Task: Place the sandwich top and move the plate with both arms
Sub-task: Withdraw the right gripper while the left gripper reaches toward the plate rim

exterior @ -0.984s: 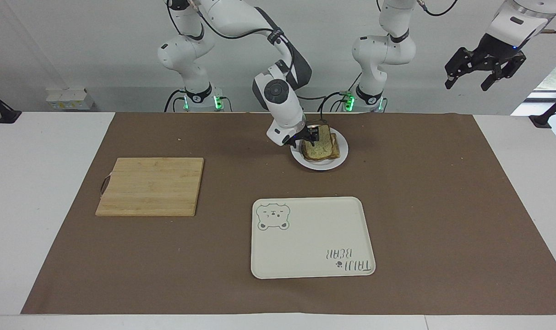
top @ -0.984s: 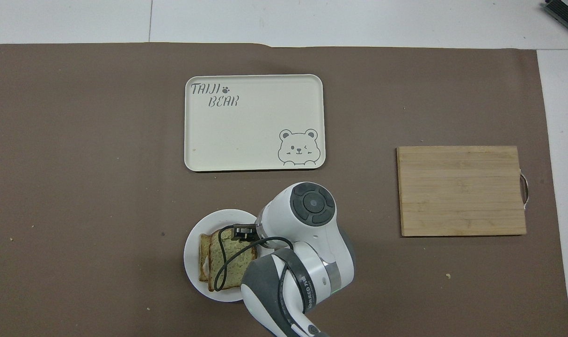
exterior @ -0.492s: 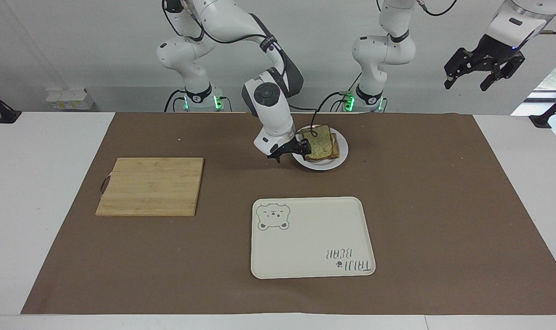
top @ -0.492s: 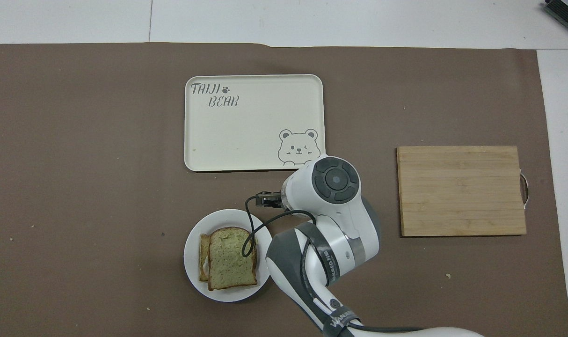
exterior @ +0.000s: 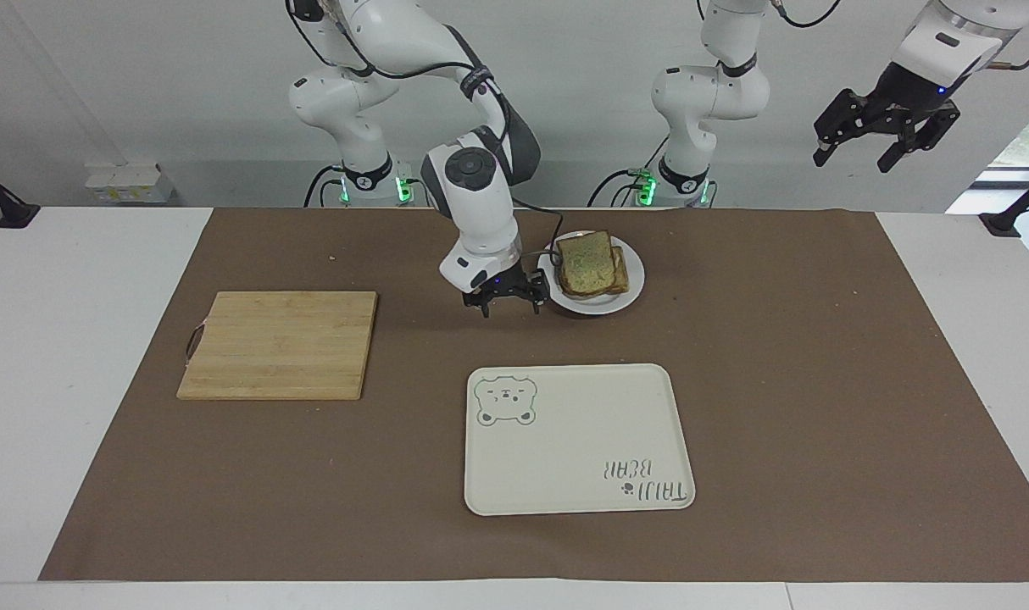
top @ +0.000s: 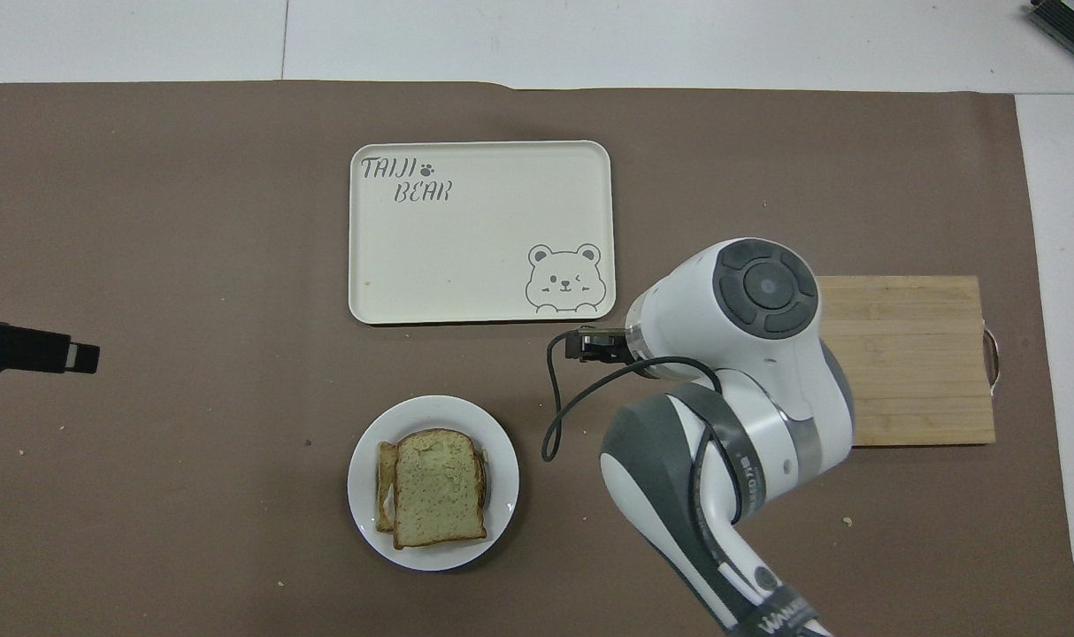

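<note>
**Top slice lies on the sandwich, both grippers are free**

We see the sandwich top (top: pixel 438 487) lying flat on the lower slices, and the whole stack rests on the plate (top: pixel 498 460). The plate stands on the brown mat (exterior: pixel 820 381) that covers the middle of the table (exterior: pixel 74 339), close to the robots' edge of the mat. The top slice sits a little askew, so an edge of the bread under it shows toward the left arm's end of the table.

The right gripper (exterior: pixel 509 298) hangs well above the mat just beside the plate, toward the right arm's end of the table. Its fingers are apart and hold nothing, and we see no contact with the plate or the bread (a black cable loops from the wrist toward the plate rim).

The left gripper (exterior: pixel 883 135) is raised high in the air over the left arm's end of the table. Its fingers are spread and empty too, and this arm is moving in over the mat.

The cream tray with the bear drawing (top: pixel 481 232) lies farther from the robots than the plate, with bare mat between them. The wooden cutting board (exterior: pixel 280 344) lies toward the right arm's end of the table, well apart from the plate.
</note>
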